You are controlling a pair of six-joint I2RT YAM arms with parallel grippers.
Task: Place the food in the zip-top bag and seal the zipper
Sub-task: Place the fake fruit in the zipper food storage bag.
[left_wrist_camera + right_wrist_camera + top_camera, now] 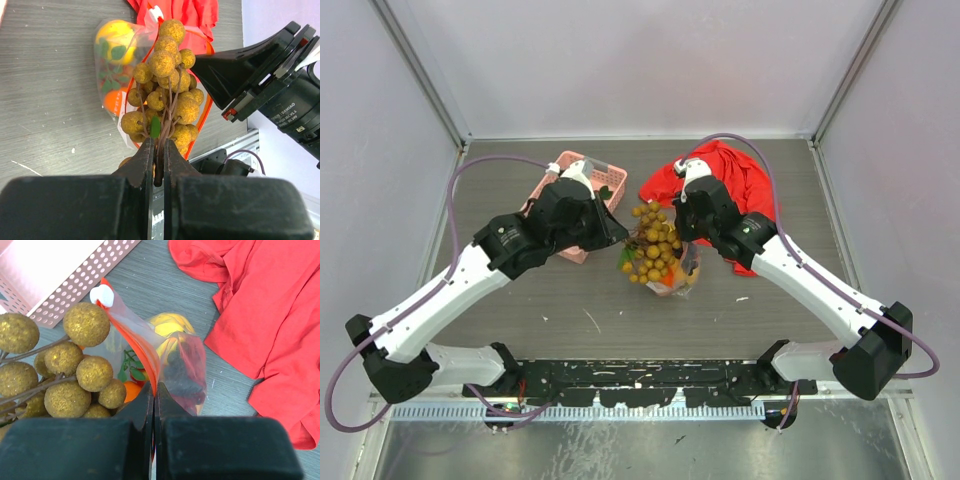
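Currently noting the bunch of golden-brown berries (167, 85) hanging at the open mouth of the zip-top bag (112, 70), near the middle of the table (570, 300). Cannot tell whether any berries sit past the rim. Seeing through the clear plastic an orange (111, 100) and a yellow fruit (117, 32) already inside, with some green leaves. Tracing the zipper (140, 345) as an orange-red strip that loops round the bunch in the left wrist view and carries a white slider (102, 295) at its far end. Recording the left end effector (159, 145) pressed together on the bunch's dark stems. Recording the right end effector (154, 390) pressed together on the bag's mouth edge at the zipper, holding that edge up off the table. Locating the pink basket (610, 182) behind the left wrist and the red cloth (730, 170) behind the right wrist, both near the bag.
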